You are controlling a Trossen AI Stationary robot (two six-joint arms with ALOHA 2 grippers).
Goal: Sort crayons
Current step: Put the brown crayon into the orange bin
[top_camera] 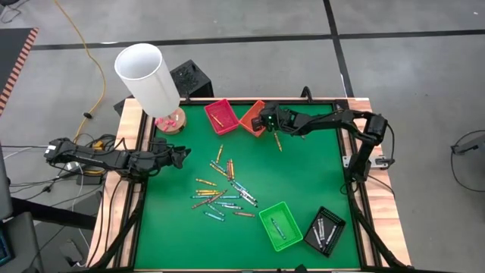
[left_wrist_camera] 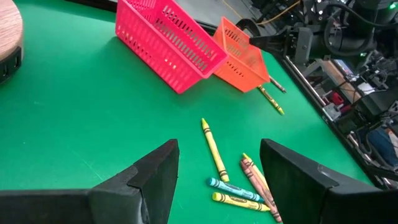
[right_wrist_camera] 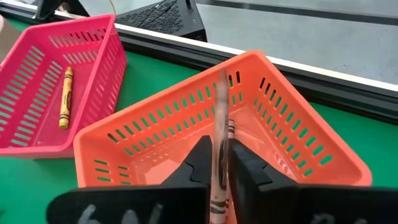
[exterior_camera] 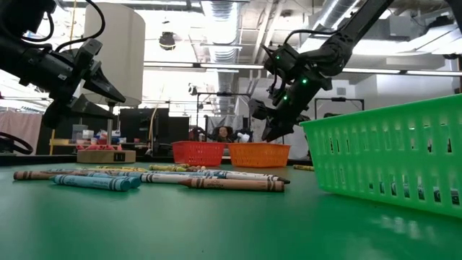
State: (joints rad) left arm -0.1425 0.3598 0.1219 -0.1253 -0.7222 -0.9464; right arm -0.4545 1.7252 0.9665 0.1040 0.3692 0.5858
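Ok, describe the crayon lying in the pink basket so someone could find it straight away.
Start at the green table and go to its far edge, where a pink basket sits beside an orange basket. Inside the pink one lies a single yellow-orange crayon, the only crayon in it.

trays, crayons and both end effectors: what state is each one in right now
right end effector: above orange tray, crayon between its fingers
crayon in its fingers: upright, blurred, over orange tray
orange tray: upright, crayon inside not clear
red tray: holds one yellow crayon
green tray: holds a crayon
black tray: holds pale crayons
loose crayons: lying flat, unsorted
left end effector: open, empty
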